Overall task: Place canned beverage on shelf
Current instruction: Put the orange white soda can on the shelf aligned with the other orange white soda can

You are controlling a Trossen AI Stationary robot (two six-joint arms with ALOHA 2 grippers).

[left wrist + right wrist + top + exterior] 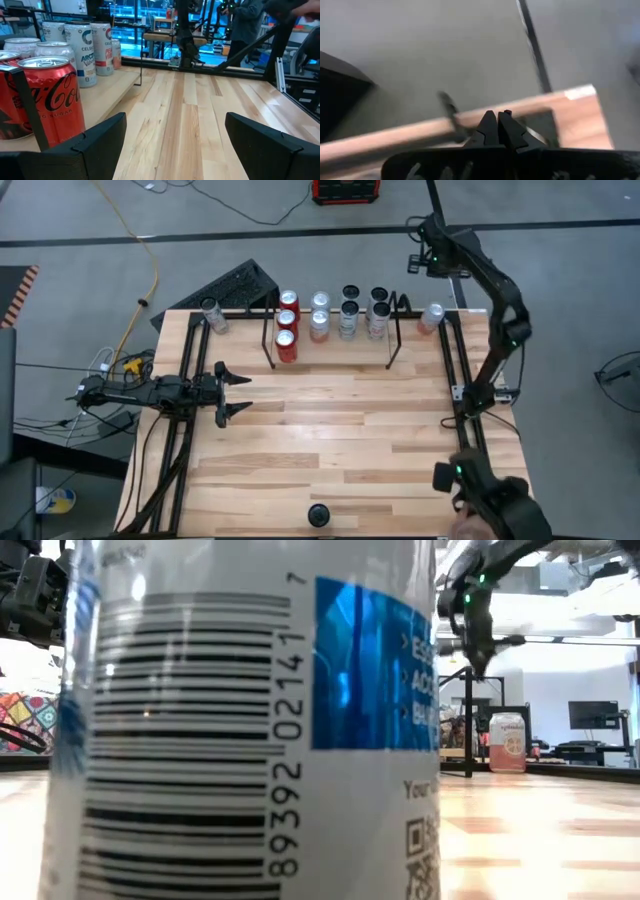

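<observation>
The shelf (268,330) of thin black rods stands at the table's far edge and holds several upright cans, red ones (287,340) on its left and pale ones (348,315) to their right. One loose can (432,317) stands just right of the shelf, and another (210,315) just left of it. A pale can with a barcode (250,720) stands at the near edge, filling the low view. My right gripper (414,262) is shut and empty, held high beyond the far right corner, pointing steeply down (482,662). My left gripper (235,392) waits open at the left, level.
Black arm rails (455,370) run along both sides of the table. A dark keyboard-like object (235,285) lies on the floor behind the far left corner. The wooden middle of the table (340,430) is bare. People stand in the room beyond (245,20).
</observation>
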